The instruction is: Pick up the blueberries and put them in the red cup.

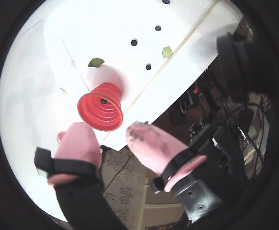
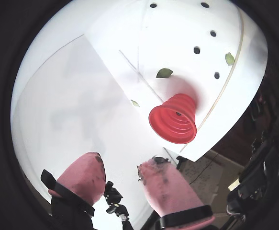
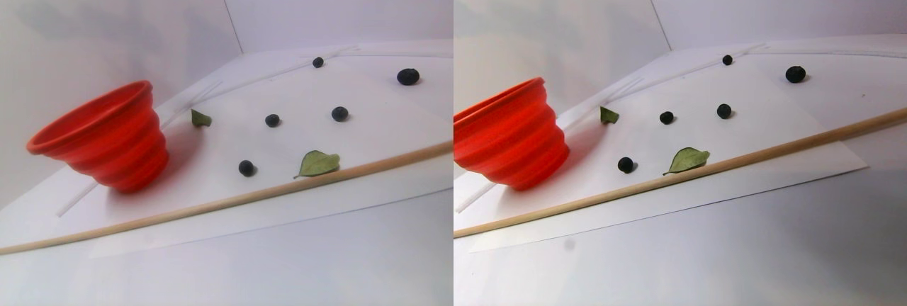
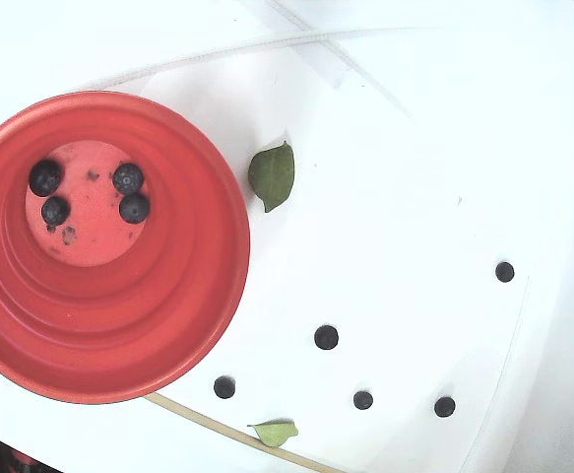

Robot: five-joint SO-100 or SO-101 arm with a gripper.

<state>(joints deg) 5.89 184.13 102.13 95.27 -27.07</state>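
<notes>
Blueberries (image 4: 326, 337): four in red cup (image 4: 193, 325), five loose on table (image 4: 414, 197). Tool (image 2: 122, 175) apart, empty, high above. Risk: berry rolls away when pinched, or leaf (image 4: 272, 175) grabbed instead.

Two green leaves are seen on a white sheet (image 4: 414, 148): a larger leaf (image 4: 273, 175) near its upper middle and a paler leaf (image 4: 276, 432) beside a thin wooden rod (image 3: 212, 205) laid along the sheet's edge.
</notes>
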